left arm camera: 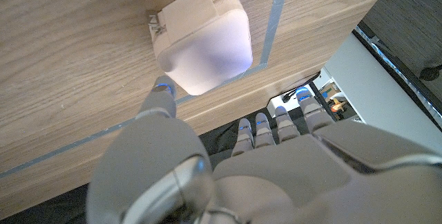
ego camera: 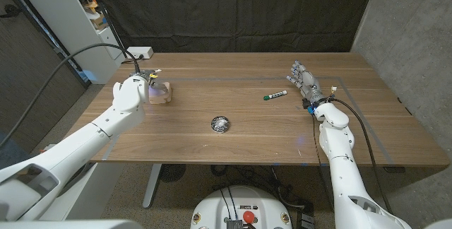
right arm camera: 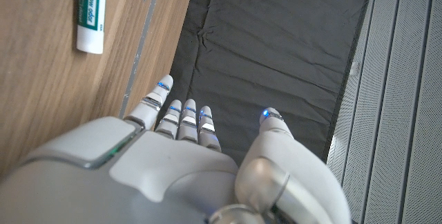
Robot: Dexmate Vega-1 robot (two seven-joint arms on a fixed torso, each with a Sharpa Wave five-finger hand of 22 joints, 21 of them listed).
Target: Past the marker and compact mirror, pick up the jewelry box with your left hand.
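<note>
A black curtain (ego camera: pixel 233 10) hangs behind the wooden tabletop (ego camera: pixel 233 141). The left hand (ego camera: pixel 131 93) hovers just beside the pale jewelry box (ego camera: pixel 161 91) at the far left, fingers apart, gripping nothing. The compact mirror (ego camera: pixel 220 124) lies mid-table, the marker (ego camera: pixel 275 95) toward the right hand (ego camera: pixel 305 83), whose fingers are spread and hold nothing.

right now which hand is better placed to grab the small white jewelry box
Left. The left hand is right beside the small white rounded jewelry box, fingers apart, holding nothing. The right hand stands open across the table, near the green-and-white marker.
</note>
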